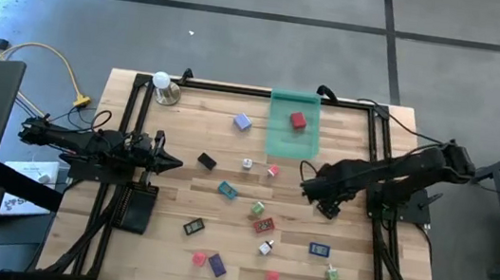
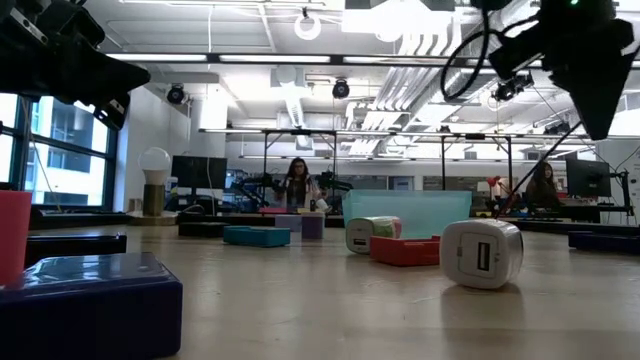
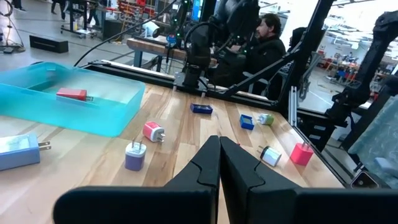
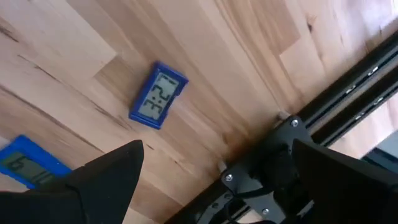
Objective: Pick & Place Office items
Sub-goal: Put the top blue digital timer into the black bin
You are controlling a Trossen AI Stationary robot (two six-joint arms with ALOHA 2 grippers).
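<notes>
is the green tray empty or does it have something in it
Not empty. The green tray holds one red item, seen lying inside it from above and from the left wrist camera.

Two dark, near-black jointed arms are seen from above: left arm slim, tapering to a pointed tip; right arm bulkier, w/ rounded housings. Thin black cables are looped along both. The left gripper is made of two matte black angular fingers w/ bevelled edges. The right gripper is formed by broad black wedge-shaped fingers, approx. triangular, smooth, w/o markings.
</notes>
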